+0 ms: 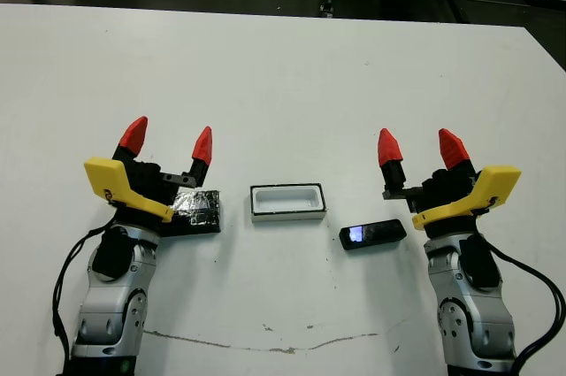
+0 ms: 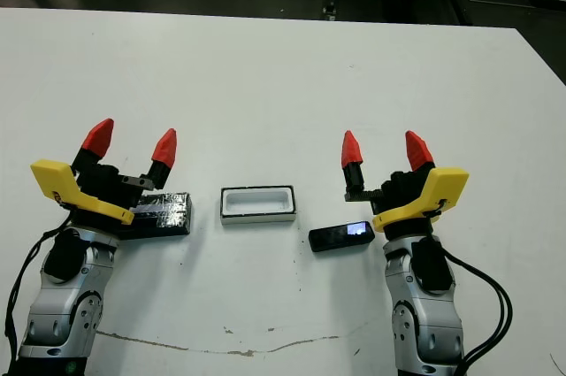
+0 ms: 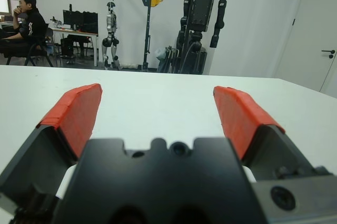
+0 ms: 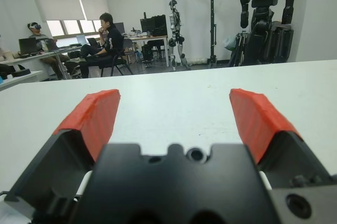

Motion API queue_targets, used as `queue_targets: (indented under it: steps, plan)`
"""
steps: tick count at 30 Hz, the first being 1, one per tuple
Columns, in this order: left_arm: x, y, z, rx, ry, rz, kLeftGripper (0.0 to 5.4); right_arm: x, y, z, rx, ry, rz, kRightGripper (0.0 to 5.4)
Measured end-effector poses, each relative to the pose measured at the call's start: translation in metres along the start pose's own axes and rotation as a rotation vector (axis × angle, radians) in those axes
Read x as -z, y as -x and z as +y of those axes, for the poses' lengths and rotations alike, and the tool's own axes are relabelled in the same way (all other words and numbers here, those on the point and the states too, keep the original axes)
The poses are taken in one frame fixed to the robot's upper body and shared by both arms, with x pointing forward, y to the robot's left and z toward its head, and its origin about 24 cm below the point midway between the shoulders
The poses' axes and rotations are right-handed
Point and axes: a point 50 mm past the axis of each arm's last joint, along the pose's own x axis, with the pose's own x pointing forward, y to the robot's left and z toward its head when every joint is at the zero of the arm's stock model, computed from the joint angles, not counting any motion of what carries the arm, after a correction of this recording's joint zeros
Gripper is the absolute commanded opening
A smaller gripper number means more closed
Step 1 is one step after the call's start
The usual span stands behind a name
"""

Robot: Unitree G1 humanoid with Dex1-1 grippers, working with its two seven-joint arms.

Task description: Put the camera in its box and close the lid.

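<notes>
Both grippers stand spread wide and empty: the right gripper (image 1: 416, 148) hovers just beside the camera, the left gripper (image 1: 168, 140) above the lid, neither touching anything.

The camera (image 1: 372, 234) lies flat on the white table (image 1: 283, 75), a slim black bar with its bluish shiny end turned toward the box and its other end stopping just short of the right gripper's body. It looks rigid and light, so it should lift easily, but the smooth casing may slip between the red fingertips (image 4: 95, 116) — and the glossy end is the part most likely to be marked or damaged. My judgement is that the sound hold is across the narrow width near the middle of the bar, away from the lens, with the fingers coming down on its two long sides.

Just beside the camera, toward the robot's left, sits the box (image 1: 287, 202), open and white inside, its long side roughly parallel to the bar, so little turning seems needed. Farther left, near the box but apart from it, the lid (image 1: 198, 210) rests flat, its crinkled shiny surface partly hidden under the left gripper — thick and box-like by the look of it, best taken by its edges.

Beyond the table, the wrist views show seated people (image 4: 108, 42) and parked robots.
</notes>
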Motion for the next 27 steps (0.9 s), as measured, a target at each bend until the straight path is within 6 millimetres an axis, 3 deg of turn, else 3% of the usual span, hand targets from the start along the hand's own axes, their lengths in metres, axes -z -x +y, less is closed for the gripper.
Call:
queue_targets:
  steps: [9,16,21,27]
  plan:
    - [0.0,0.0,0.0,0.0,0.0,0.001,5.39,-0.001,-0.001,-0.002,-0.011,0.011,-0.002,5.4]
    - [0.0,0.0,0.0,-0.001,0.002,0.002,5.39,-0.023,-0.016,-0.018,-0.057,0.09,-0.076,5.4]
    - [0.0,0.0,0.0,-0.001,0.0,0.002,5.39,-0.033,-0.026,-0.025,-0.181,0.181,-0.066,5.4]
    - [0.0,0.0,0.0,0.0,-0.001,0.001,5.39,-0.067,-0.049,-0.041,-0.435,0.31,-0.008,5.4]
